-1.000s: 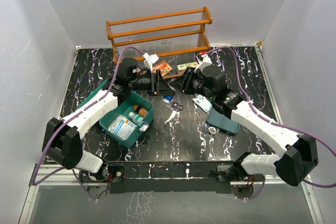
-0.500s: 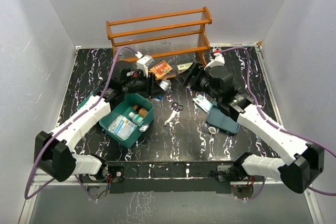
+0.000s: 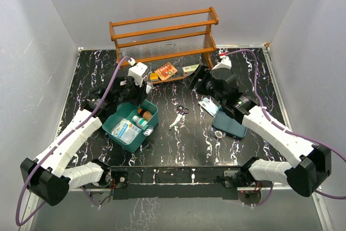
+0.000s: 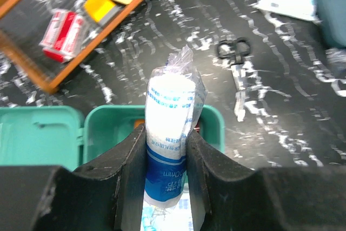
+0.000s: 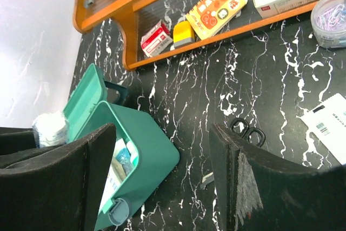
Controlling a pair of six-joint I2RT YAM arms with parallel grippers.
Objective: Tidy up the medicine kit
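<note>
Gripping bandage roll (image 4: 172, 133), left fingers (image 4: 127, 177) seemingly above open medicine kit (image 4: 214, 116); right fingers (image 5: 238, 182) wide, well apart.

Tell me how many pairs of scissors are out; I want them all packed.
1: the scissors lie on the table, right of the medicine kit and apart from it. Others may be hidden inside the kit.

Plain white walls (image 3: 54, 14) enclose a black, white-veined marble-pattern table top (image 3: 189, 139), evenly lit, with an orange-brown slatted wooden shelf rack (image 5: 132, 39) at its far edge.
</note>
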